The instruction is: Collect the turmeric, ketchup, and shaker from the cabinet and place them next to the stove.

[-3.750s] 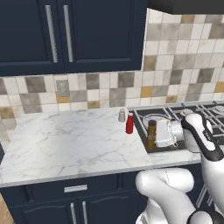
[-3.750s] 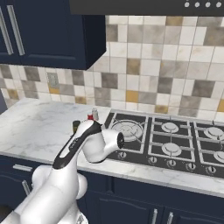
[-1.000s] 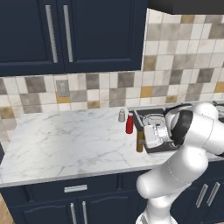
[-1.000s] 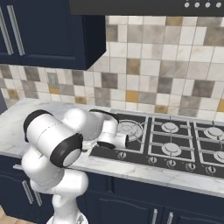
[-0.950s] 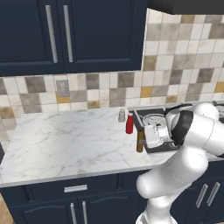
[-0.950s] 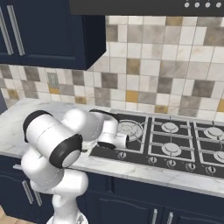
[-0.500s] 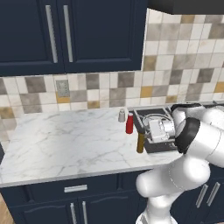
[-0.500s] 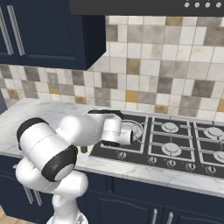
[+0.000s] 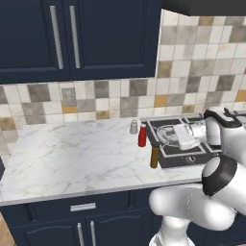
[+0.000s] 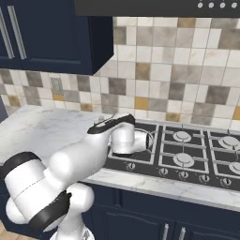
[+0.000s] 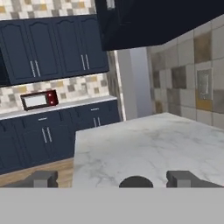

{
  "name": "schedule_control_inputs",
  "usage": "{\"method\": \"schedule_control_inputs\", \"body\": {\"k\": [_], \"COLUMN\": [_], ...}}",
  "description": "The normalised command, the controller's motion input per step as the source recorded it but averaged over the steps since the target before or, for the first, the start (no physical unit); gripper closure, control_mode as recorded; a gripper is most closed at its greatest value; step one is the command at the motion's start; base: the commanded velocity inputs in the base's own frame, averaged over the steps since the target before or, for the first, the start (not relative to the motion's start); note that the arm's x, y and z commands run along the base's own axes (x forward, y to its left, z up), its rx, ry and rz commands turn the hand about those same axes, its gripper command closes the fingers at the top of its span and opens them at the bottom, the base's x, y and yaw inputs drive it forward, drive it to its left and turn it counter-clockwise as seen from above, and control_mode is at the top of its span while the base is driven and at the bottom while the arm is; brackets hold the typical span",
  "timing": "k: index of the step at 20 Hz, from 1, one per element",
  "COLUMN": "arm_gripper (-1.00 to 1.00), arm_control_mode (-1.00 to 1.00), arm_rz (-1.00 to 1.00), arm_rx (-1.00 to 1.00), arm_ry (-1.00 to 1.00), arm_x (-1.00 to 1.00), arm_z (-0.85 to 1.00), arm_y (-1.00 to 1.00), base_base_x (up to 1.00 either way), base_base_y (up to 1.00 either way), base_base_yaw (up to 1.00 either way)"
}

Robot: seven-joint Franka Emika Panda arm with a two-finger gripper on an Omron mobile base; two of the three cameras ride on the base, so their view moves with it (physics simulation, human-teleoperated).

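A white marble counter (image 9: 72, 153) is seen beneath the closed navy cabinet (image 9: 72, 38), backed by a tiled wall (image 9: 202, 67), with the stove (image 10: 187, 154) at its right. The turmeric (image 9: 154, 155), ketchup (image 9: 142, 135) and shaker (image 9: 133, 127) stand near the stove's left edge. The gripper (image 11: 113, 178) is spread open and empty.

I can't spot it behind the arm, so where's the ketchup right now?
In the left base view the ketchup stands on the marble counter just left of the stove, between the shaker and the turmeric.
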Motion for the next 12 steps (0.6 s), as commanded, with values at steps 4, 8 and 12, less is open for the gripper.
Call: {"method": "schedule_control_inputs", "body": {"k": [4,8,12], "arm_gripper": [-1.00,-1.00,-1.00], "arm_control_mode": [-1.00,-1.00,-1.00], "arm_rz": [-0.01,-0.01,0.00], "arm_rx": [0.00,-0.01,-0.05], "arm_ry": [0.00,0.00,0.00], "arm_x": [-0.76,-0.90,-0.98], "arm_z": [0.60,0.49,0.52], "arm_y": [0.00,0.00,0.04], "base_base_x": [0.00,0.00,0.00], "base_base_y": [0.00,0.00,0.00], "base_base_yaw": [0.00,0.00,0.00]}}
